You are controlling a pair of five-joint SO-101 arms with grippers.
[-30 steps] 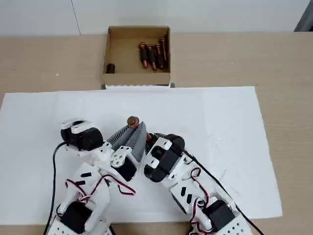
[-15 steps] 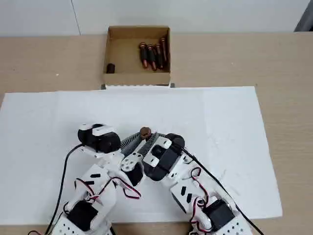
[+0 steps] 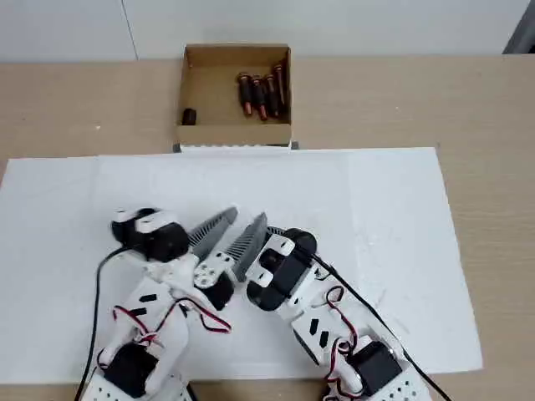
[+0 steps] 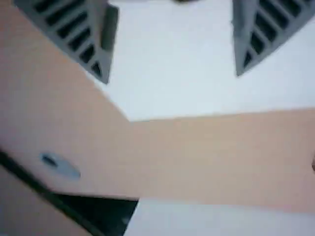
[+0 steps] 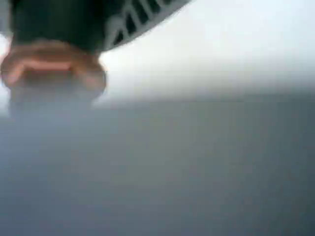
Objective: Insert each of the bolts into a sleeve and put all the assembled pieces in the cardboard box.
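— What changed with the left tool (image 3: 251, 214)?

— A second before, it was pressed together on the copper-headed bolt (image 5: 51, 73) above the white paper sheet (image 3: 376, 209). Then it swung over to the right arm (image 3: 280, 267). By this moment it stood spread wide and empty.

— And the bolt?

— It sat close against the right tool (image 5: 74, 39). Whether that tool pinched it, I couldn't tell.

— So what did that mean?

— Probably a handover. That bolt was still well apart from the open cardboard box (image 3: 234, 134). Several assembled copper-and-dark pieces (image 3: 261, 93) already lay in there, apart from one loose dark sleeve (image 3: 190, 116).
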